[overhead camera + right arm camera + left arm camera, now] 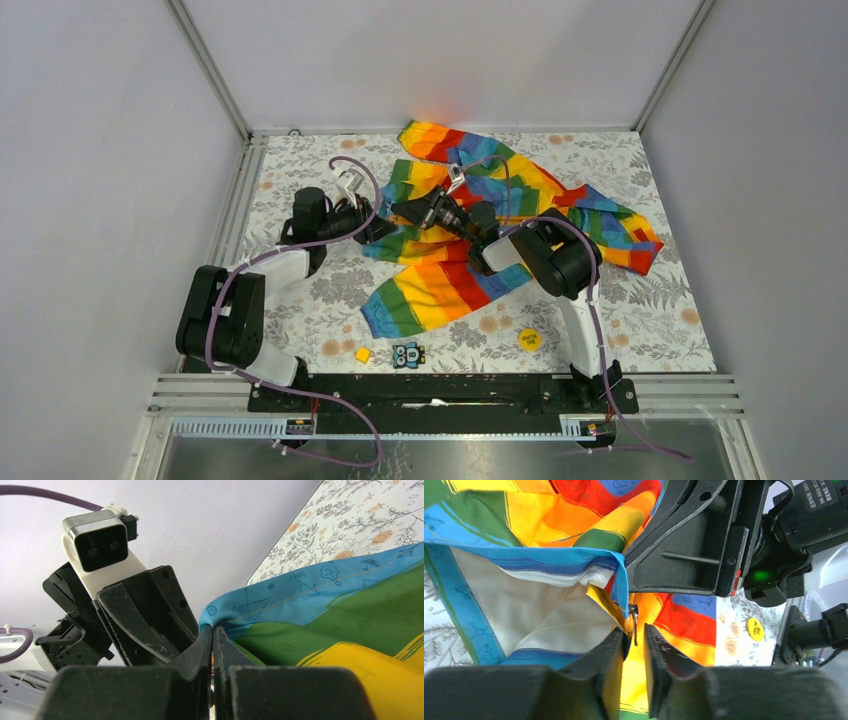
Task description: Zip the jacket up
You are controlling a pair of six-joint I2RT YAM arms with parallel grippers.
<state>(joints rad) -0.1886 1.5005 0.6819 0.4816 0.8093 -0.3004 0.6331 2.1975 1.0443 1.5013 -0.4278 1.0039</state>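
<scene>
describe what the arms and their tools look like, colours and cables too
The left arm and right arm are chunky black and white segments, with a purple cable looped along each. The left tool and right tool have flat, scuffed black fingers.

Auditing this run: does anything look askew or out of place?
The jacket lies crumpled and twisted, one edge folded open, white lining showing. A yellow disc, yellow cube and small card lie loose on the table.
</scene>
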